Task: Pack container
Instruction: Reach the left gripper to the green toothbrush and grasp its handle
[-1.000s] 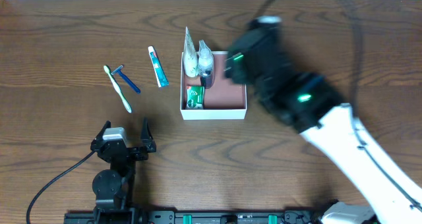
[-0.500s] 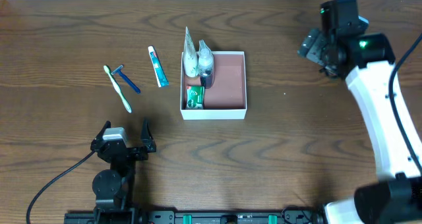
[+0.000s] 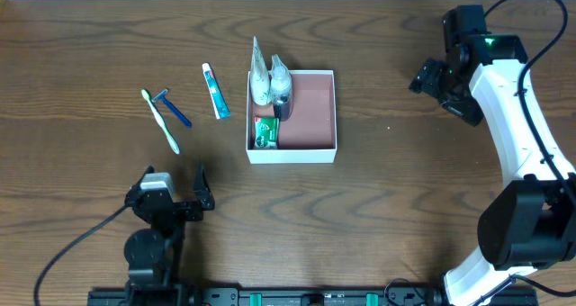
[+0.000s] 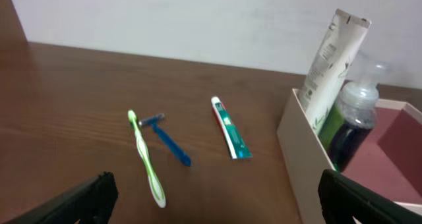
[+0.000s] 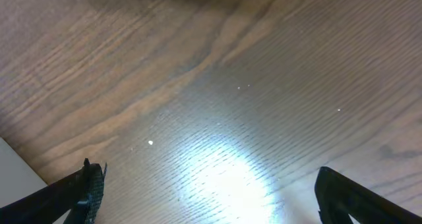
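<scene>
White-walled container: likely light, thin, crushable; would slide easily on desk. Hold at bare right wall; left pincer, right pincer both spread apart, empty.

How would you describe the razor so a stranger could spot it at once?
Find the central white-walled container; three items lie loose to its left. The razor is the middle one, between toothbrush and toothpaste tube, the only one with a blue handle.

Glossy wood-grain table, matt white container, plastic toothbrush
</scene>
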You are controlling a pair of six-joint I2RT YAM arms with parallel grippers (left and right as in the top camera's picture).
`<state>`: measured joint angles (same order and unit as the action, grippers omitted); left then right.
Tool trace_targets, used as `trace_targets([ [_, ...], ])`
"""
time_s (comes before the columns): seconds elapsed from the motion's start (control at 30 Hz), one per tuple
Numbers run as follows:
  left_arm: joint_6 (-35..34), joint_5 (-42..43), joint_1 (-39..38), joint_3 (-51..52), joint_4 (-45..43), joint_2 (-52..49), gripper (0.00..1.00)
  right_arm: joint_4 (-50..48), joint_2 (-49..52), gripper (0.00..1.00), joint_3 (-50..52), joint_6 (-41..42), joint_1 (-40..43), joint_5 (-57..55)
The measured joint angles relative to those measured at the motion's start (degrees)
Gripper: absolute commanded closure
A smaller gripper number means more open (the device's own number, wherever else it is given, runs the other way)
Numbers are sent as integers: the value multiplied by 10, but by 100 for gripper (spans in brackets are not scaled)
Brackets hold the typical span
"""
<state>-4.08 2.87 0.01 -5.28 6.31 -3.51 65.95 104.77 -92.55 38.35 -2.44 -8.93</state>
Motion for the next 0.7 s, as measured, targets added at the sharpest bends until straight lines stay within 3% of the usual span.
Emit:
trace_targets([
  [0.13, -4, 1, 0, -119, 74, -97, 2, 1, 0, 1, 0, 0, 0, 3],
  [0.37, -4, 2, 0, -434, 287, -404, 2, 1, 0, 1, 2, 0, 0, 4],
  [0.53, -4, 8, 0, -606, 343, -603, 2, 0, 0, 1, 2, 0, 0, 4],
  [0.7, -4, 20, 0, -646, 332, -704, 2, 0, 0, 1, 2, 0, 0, 4],
])
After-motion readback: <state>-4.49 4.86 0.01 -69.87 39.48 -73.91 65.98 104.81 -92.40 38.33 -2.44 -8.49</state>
